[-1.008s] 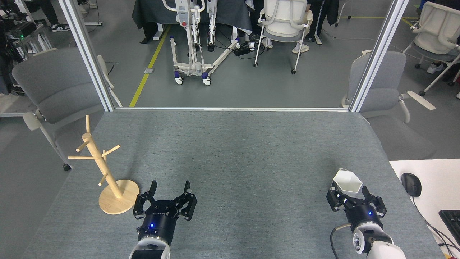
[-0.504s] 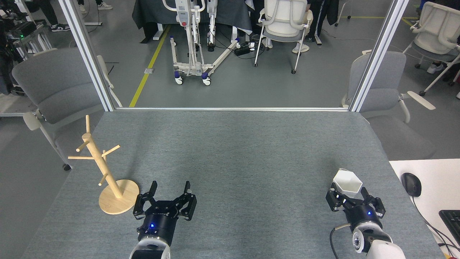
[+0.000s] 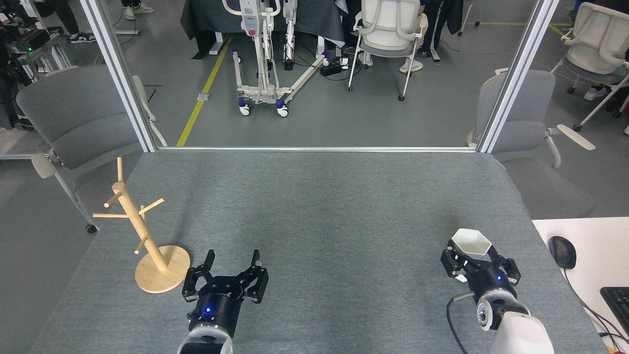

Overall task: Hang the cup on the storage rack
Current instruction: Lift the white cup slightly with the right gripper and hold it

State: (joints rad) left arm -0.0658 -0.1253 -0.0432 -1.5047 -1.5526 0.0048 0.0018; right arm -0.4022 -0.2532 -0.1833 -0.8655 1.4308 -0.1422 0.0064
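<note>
Down at the near right of the grey worktop [image 3: 324, 206], the right hand [image 3: 475, 260] is clamped on the cup [image 3: 471, 243], its dark fingers [image 3: 448, 261] pressed against the cup's lower sides. That cup is white, with a six-sided rim, and it sits upright with its open mouth facing up, just ahead of the wrist. Whether its base touches the worktop cannot be told (the fingers hide it).

Well apart from it, at the near left, stands the storage rack [image 3: 128, 212], a light wooden post on a round disc base, with pegs angling off in several directions. All the pegs are bare. The post appears to lean toward the upper left in the head view.

Just to the right of the rack's base, the left hand [image 3: 231, 260] is spread apart, holding nothing, its fingertips pointing away from the robot low over the worktop. It is near the disc but not touching it.

Off the right edge of the worktop, a white desk [image 3: 589, 255] carries a black mouse [image 3: 562, 251] and the corner of a keyboard [image 3: 617, 301]. Grey chairs [image 3: 73, 118] flank the worktop's far corners.
</note>
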